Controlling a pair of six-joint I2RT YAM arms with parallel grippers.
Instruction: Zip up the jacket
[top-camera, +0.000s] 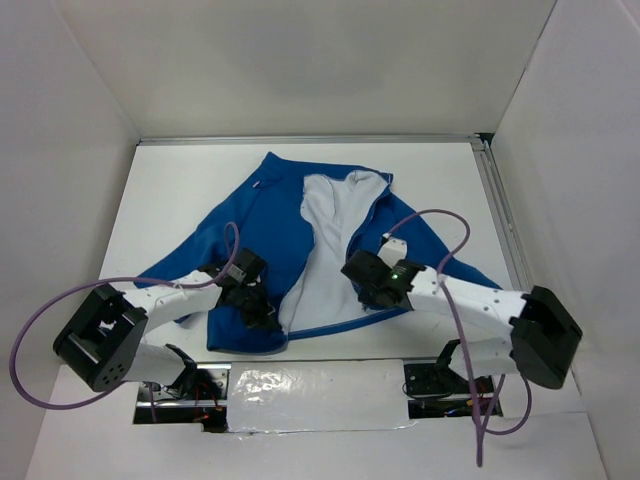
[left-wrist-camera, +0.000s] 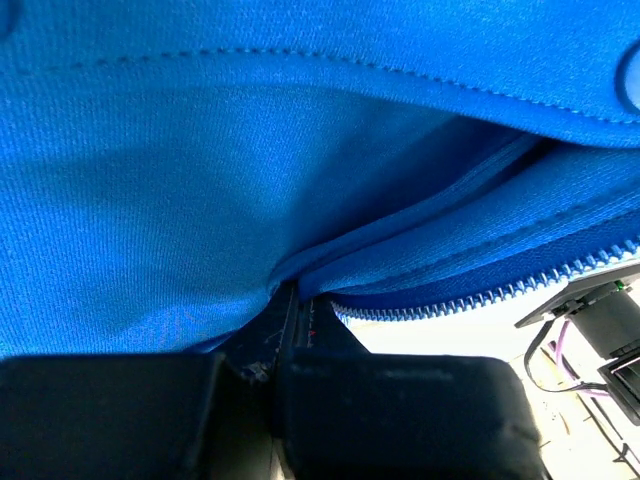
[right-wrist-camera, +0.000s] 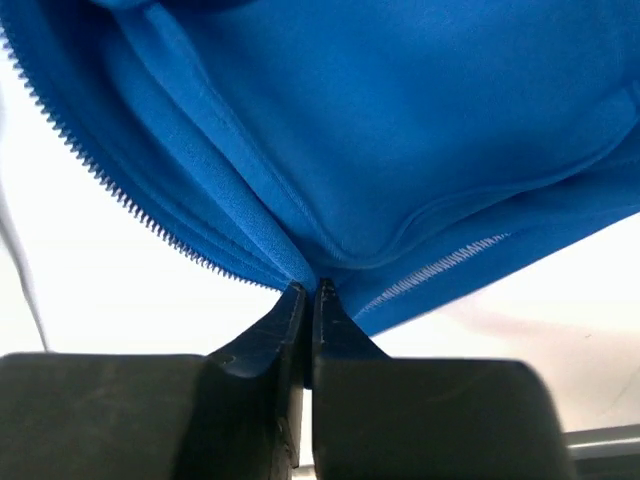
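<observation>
Because a zipper can only be started once its two bottom ends meet, both arms are working at the near hem of the jacket (top-camera: 255, 225). It lies opened out on the white tabletop (top-camera: 170, 190) with its front panels spread apart.

Nearest the bases, the left gripper (left-wrist-camera: 300, 303) is pinched closed on the lower edge of the left front panel. Its wrist view shows blue fabric caught between the black fingers (left-wrist-camera: 400, 400), with the light zipper teeth (left-wrist-camera: 480, 295) running off just beside the grip. That hold looks chosen to control the end of the teeth without covering it.

Slightly farther in, the right gripper (right-wrist-camera: 305, 292) is likewise clamped on a fold of the other panel's edge. Its tips are pressed together on the cloth, and the other row of teeth (right-wrist-camera: 90, 170) passes just to one side.

The two held edges are well apart, so I judge that the zipper halves have not yet been joined. I cannot make out the slider in any view.

Between the panels the pale lining (top-camera: 325, 235) lies exposed, running back to the far collar (top-camera: 372, 180). The sleeves (top-camera: 170, 278) spread outward to either side, loose on the tabletop. That leaves the front edges free to be drawn toward each other.
</observation>
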